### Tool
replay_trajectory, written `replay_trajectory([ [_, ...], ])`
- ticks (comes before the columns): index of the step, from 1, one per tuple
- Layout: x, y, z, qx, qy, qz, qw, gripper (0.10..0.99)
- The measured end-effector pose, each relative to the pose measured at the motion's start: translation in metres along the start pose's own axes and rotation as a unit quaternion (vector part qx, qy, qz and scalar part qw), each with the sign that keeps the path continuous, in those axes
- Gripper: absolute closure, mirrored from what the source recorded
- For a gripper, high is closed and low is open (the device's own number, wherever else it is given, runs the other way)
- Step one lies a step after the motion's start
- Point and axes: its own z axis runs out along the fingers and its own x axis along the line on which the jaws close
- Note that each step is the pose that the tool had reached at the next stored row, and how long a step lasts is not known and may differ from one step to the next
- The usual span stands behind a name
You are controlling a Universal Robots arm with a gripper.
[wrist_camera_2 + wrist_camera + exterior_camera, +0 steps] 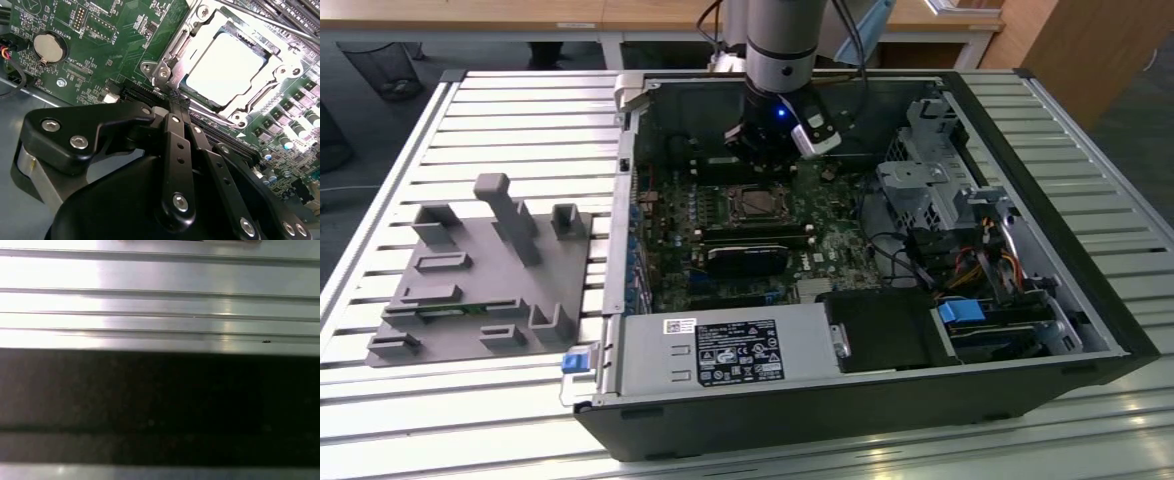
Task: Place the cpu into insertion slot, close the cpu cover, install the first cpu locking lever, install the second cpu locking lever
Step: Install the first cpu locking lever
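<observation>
Inside an open computer case, the green board (720,265) carries the insertion slot (754,203). In the second wrist view the cpu (225,65) lies in the slot (163,73), its silvery face glaring bright. The cpu cover (257,100) lies flat around it, framing the face through its window. A thin metal lever rod (272,23) runs along one side of the socket. My gripper (178,102) hangs just off the socket's corner, and its black fingers (172,130) are pressed together with nothing seen between them. In the exterior view the gripper (767,165) hovers directly behind the socket.
A grey fixture block (480,270) sits on the slatted table (467,420) at the exterior view's left. The case holds a power supply (727,350), drive cages (934,190) and cables. A coin battery (49,47) sits on the board. Aluminium slats (160,305) show in the first wrist view.
</observation>
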Motion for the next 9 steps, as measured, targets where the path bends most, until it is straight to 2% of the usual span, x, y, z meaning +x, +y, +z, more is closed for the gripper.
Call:
replay_trajectory([
  [5,0.0000,0.0000,0.0021,0.0026,-0.0001,0.000,1.0000,0.980],
  [9,0.0000,0.0002,0.0000,0.0026,-0.0001,0.000,1.0000,0.980],
])
